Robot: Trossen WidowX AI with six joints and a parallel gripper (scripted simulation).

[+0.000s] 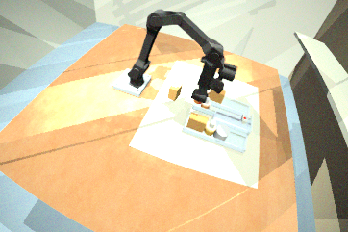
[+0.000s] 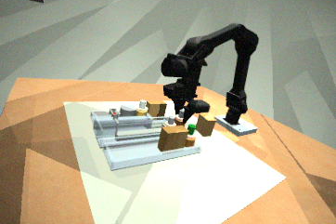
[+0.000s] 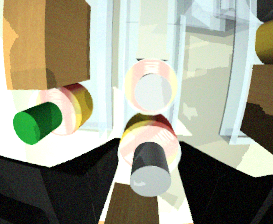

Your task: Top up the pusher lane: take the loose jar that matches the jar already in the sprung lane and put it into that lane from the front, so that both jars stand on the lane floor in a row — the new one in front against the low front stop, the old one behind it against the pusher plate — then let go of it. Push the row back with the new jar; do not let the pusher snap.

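My gripper (image 3: 148,145) (image 1: 199,96) (image 2: 182,111) is shut on a jar with a grey lid (image 3: 148,175). It holds the jar at the front end of the sprung lane (image 3: 153,10) (image 2: 135,125) (image 1: 232,112). A matching jar with a pale lid (image 3: 149,91) (image 2: 171,121) stands in the lane just ahead of the held one. The two are very close; I cannot tell if they touch. The pusher plate is right behind the pale-lidded jar; a red mark (image 2: 112,111) (image 1: 246,117) is at the lane's far end.
A green-lidded jar (image 3: 38,123) (image 2: 190,130) and a brown box (image 3: 47,26) (image 2: 173,138) stand left of the lane front. More brown boxes (image 2: 205,125) (image 1: 174,92), a grey cylinder (image 2: 126,109) (image 1: 221,132) and a small jar (image 2: 143,106) stand on or around the grey rack (image 2: 135,158).
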